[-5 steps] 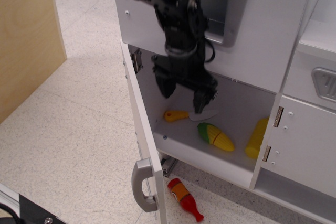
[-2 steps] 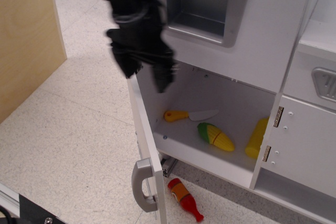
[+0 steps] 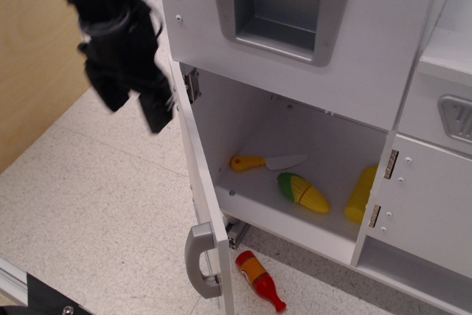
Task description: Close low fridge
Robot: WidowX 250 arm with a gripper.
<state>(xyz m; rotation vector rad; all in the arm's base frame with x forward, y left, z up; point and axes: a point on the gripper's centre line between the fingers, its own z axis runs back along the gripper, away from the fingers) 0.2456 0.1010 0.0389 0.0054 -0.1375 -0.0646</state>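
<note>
The low fridge (image 3: pixel 324 145) is a white toy-kitchen compartment, standing wide open. Its white door (image 3: pixel 204 197) swings out toward the camera, seen edge-on, with a grey bar handle (image 3: pixel 198 262) near its lower end. My black gripper (image 3: pixel 136 105) hangs at the upper left, outside the door on its outer side, close to the door's top edge. Its two fingers point down with a small gap between them and hold nothing. Inside the fridge lie a toy knife (image 3: pixel 265 161), a corn cob (image 3: pixel 303 191) and a yellow piece (image 3: pixel 361 194).
A toy ketchup bottle (image 3: pixel 259 279) lies on the floor just in front of the fridge, near the door's foot. A white panel with a recessed grey dispenser (image 3: pixel 276 9) is above. A smaller hinged cabinet door (image 3: pixel 428 212) is at right. A wooden panel (image 3: pixel 37 49) stands at left.
My gripper has moved left, out of the fridge opening, across the door's top edge to its outer side. The door and toys have not moved.
</note>
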